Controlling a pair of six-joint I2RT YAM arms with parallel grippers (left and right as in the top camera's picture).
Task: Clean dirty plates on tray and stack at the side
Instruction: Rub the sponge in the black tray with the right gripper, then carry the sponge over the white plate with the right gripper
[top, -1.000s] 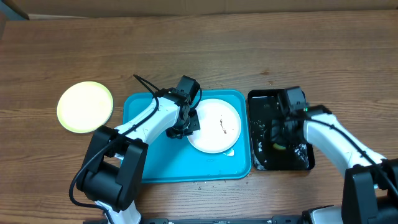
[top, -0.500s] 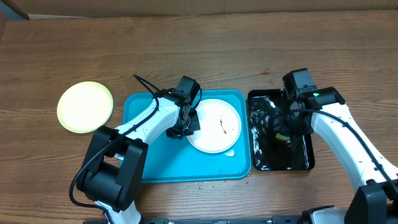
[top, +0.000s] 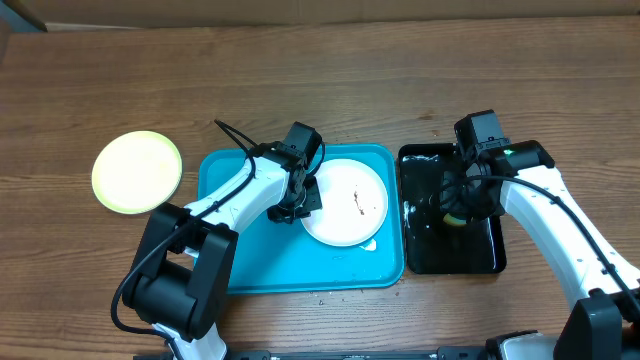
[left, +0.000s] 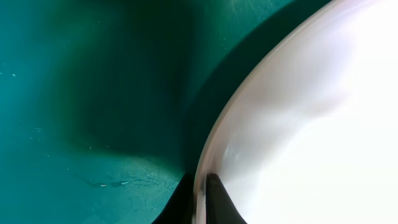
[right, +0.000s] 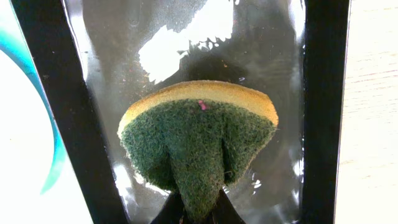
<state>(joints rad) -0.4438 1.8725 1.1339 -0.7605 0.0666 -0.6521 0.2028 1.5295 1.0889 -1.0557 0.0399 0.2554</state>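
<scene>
Left end effector (left: 200, 199) pinched tight on the white plate (top: 350, 205) rim; right end effector (right: 196, 214) clamped on the sponge (right: 199, 140).

The white plate, a brown smear near its middle, lies at the right end of the turquoise tray (top: 250, 250), its left edge steadied by the left arm. Over the last second the right arm has lifted the sponge up from the black tray (top: 480, 250) just beside it, and the splashing there has calmed. The sponge looks wetted, so scrubbing probably comes next. A yellow-green plate (top: 137, 172) sits apart on the wooden surface (top: 400, 80), left of the tray. Little of the room shows beyond a pale strip (top: 300, 10) along the far edge.
</scene>
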